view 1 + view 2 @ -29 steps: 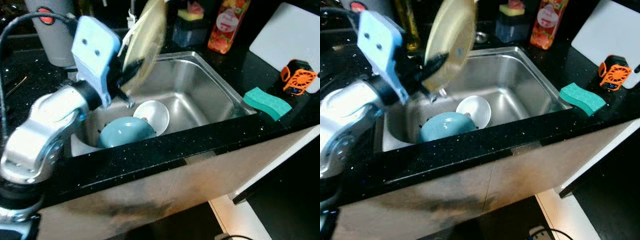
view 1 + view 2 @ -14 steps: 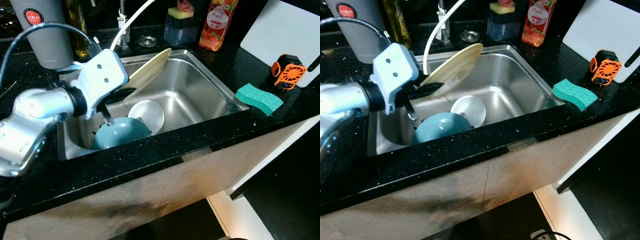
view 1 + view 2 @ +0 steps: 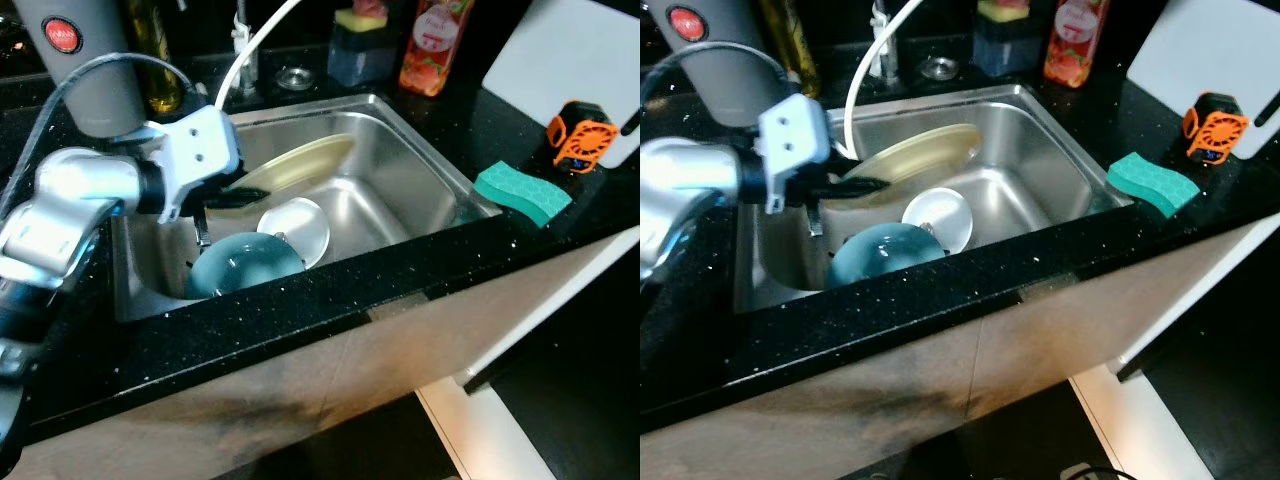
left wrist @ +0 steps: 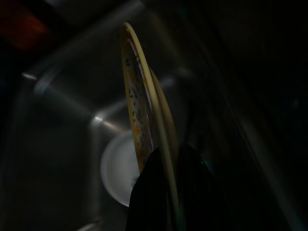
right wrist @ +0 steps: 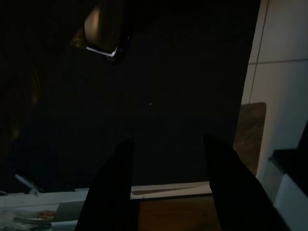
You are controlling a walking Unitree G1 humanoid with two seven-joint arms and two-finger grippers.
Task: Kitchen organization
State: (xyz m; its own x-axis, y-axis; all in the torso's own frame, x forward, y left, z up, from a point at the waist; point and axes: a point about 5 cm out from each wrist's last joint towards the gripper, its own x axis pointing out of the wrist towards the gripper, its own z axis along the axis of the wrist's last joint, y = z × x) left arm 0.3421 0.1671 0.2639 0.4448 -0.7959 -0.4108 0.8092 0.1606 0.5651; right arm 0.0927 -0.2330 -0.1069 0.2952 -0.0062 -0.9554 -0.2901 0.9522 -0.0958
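Observation:
A cream-yellow plate (image 3: 300, 163) is held steeply tilted over the left half of the steel sink (image 3: 420, 170), its rim pinched by my left gripper (image 3: 243, 192), which is shut on it. In the left wrist view the plate (image 4: 139, 106) shows edge-on between the black fingers (image 4: 192, 187). Below it in the basin sit an overturned teal bowl (image 3: 240, 262) and a small white bowl (image 3: 297, 225). My right gripper (image 5: 166, 149) hangs idle and open above a dark floor mat.
Black counter (image 3: 300, 310) frames the sink. A green sponge (image 3: 522, 193) and an orange gadget (image 3: 580, 135) lie right of it, beside a white board (image 3: 570, 60). A grey canister (image 3: 80, 60), faucet hose (image 3: 250, 45), soap holder (image 3: 358, 40) and red bottle (image 3: 425, 50) line the back.
My left gripper has tipped the plate from nearly upright above the sink down into it, still steeply tilted, low over the bowls. The camera shifted slightly.

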